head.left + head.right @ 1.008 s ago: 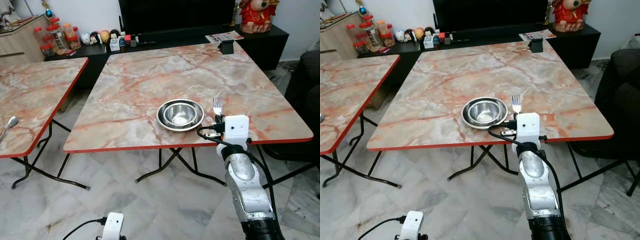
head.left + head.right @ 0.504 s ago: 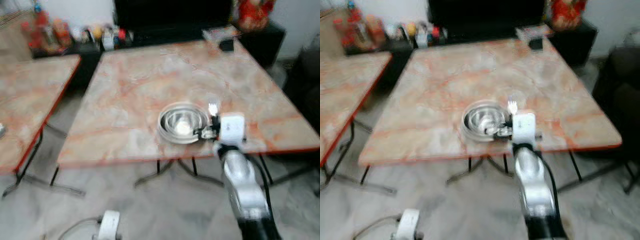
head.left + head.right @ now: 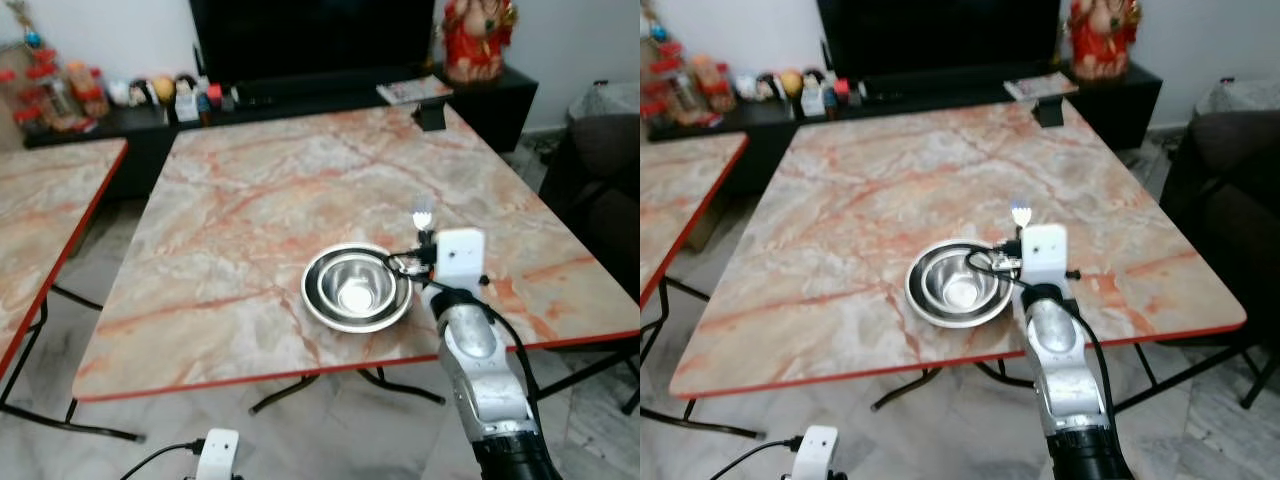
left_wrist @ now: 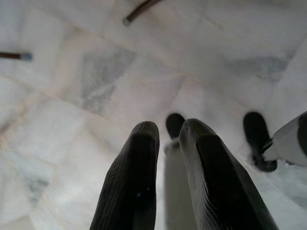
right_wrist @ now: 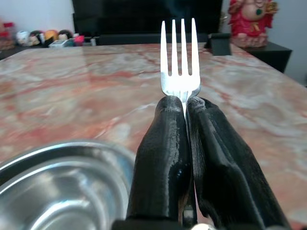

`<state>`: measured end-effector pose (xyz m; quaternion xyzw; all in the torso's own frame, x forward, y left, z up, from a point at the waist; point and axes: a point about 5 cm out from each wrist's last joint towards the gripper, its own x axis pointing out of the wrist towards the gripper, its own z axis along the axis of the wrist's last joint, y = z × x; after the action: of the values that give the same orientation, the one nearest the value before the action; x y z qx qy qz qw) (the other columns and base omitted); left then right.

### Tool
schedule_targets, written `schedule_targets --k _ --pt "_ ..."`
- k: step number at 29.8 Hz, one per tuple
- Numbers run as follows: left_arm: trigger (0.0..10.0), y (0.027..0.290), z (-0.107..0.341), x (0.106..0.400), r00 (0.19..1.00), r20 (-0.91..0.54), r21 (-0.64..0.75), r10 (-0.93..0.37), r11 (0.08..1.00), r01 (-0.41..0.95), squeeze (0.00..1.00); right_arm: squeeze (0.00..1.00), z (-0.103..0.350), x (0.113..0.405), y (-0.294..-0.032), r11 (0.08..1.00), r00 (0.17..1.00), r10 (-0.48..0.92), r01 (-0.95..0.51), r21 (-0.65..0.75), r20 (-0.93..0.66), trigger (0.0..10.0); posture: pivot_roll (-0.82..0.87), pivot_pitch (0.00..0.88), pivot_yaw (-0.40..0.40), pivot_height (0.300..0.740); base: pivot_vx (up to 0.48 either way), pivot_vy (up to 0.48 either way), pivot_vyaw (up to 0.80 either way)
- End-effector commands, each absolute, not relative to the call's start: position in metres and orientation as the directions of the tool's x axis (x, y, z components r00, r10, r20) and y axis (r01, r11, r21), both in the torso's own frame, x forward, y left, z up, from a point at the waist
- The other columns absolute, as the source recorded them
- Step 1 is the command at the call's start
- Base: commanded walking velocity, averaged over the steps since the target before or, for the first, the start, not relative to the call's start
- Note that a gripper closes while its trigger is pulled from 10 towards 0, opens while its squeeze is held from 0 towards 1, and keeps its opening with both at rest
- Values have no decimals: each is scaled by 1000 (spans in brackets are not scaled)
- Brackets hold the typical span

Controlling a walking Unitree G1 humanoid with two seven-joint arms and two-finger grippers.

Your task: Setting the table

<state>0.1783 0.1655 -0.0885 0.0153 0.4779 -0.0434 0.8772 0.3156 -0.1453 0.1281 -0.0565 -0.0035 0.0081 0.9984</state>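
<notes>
Fork (image 5: pixel 180 62) is clamped by its handle between the closed fingers of the right claw (image 5: pixel 184 103), tines pointing forward, held above the table (image 3: pixel 250 200) just right of the steel bowl (image 3: pixel 357 286). Bowl sits on the marble-patterned top near the table's front red edge, about midway along it. Small black object (image 3: pixel 432 114) stands at the table's far right corner. Left claw (image 4: pixel 168 143) hangs low over the tiled floor (image 4: pixel 72 72), fingers nearly together, a narrow gap between them, holding nothing. Second table (image 3: pixel 40 210) stands to the left.
</notes>
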Motion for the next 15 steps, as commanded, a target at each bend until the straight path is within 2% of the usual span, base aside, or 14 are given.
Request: schedule_targets --k 1,5,9,15 --pt "10000 161 -87 181 544 -836 -24 -70 996 91 0 0 128 317 -152 991 1000 -13 13 -130 -6 10000 -283 0 81 740 352 0 0" --pt "10000 161 -87 182 545 -836 -26 -70 996 89 0 0 127 317 -154 990 999 -36 34 -134 -12 10000 -281 0 81 740 325 0 0" --pt "10000 162 -87 181 543 -837 -26 -70 996 89 0 0 121 317 -159 981 996 -71 60 -185 -56 10000 -281 0 83 740 0 0 0" --pt "10000 164 -88 179 538 -840 -26 -71 996 91 0 0 115 315 -165 980 990 -108 91 -175 -91 10000 -279 0 90 740 0 0 0"
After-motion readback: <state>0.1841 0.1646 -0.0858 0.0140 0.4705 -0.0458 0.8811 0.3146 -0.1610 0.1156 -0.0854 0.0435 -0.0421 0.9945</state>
